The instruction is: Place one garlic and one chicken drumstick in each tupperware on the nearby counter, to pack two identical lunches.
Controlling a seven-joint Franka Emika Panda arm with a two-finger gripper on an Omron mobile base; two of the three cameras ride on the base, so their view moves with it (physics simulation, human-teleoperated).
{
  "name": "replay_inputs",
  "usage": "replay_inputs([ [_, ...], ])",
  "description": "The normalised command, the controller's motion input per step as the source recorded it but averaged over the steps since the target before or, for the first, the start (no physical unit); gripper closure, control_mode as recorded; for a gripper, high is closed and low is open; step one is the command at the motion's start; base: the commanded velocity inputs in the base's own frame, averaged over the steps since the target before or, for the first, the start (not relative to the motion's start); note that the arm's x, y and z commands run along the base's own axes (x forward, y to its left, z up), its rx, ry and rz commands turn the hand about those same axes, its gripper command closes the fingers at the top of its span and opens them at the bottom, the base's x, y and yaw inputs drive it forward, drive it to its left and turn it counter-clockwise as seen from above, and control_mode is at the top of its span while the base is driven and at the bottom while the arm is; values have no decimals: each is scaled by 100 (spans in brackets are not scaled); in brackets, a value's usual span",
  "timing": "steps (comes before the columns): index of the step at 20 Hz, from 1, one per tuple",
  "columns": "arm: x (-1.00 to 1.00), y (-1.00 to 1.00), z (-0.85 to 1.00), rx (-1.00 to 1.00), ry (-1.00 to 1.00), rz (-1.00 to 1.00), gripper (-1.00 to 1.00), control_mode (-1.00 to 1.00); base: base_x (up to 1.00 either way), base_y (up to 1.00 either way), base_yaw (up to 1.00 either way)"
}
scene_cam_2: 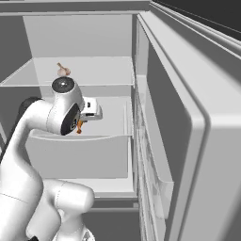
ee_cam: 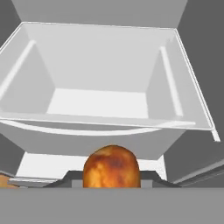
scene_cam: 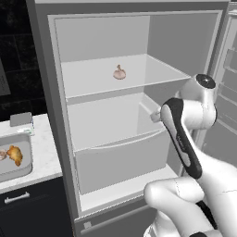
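Room: an open grey fridge (scene_cam: 55,41) fills the middle of both base views, with its door (scene_cam_2: 188,122) swung to the right.
Counter: in the left base view, the white marble counter (scene_cam: 46,152) lies left of the fridge, over a dark navy cabinet (scene_cam: 32,208) with a silver handle.
Tupperware: a grey tupperware (scene_cam: 21,173) on this counter holds one chicken drumstick (scene_cam: 15,155).
Garlic: one garlic (scene_cam: 119,72) lies on the upper fridge shelf (scene_cam: 92,81); it is also seen in the right base view.
Drawer: the hand view looks down into the white fridge drawer (ee_cam: 26,127).
Gripper: the gripper (ee_cam: 112,183) is clenched on a second chicken drumstick (ee_cam: 112,168), held above the drawer's front edge.
Right base view: a small orange piece of this drumstick shows beside the wrist.
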Motion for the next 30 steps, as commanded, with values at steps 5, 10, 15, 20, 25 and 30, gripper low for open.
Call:
replay_inputs([
  [5,-100,0,68,-10,7,0,100,-100,0,0,0],
  [10,-100,6,26,-5,0,0,100,-100,0,0,0],
  [15,-100,2,1,0,0,0,100,-100,0,0,0],
  [20,-44,0,0,0,0,0,100,-100,0,0,0],
  [25,-23,0,0,0,0,0,100,100,-26,11,0],
  [30,0,0,0,0,0,0,100,100,-46,86,0],
])
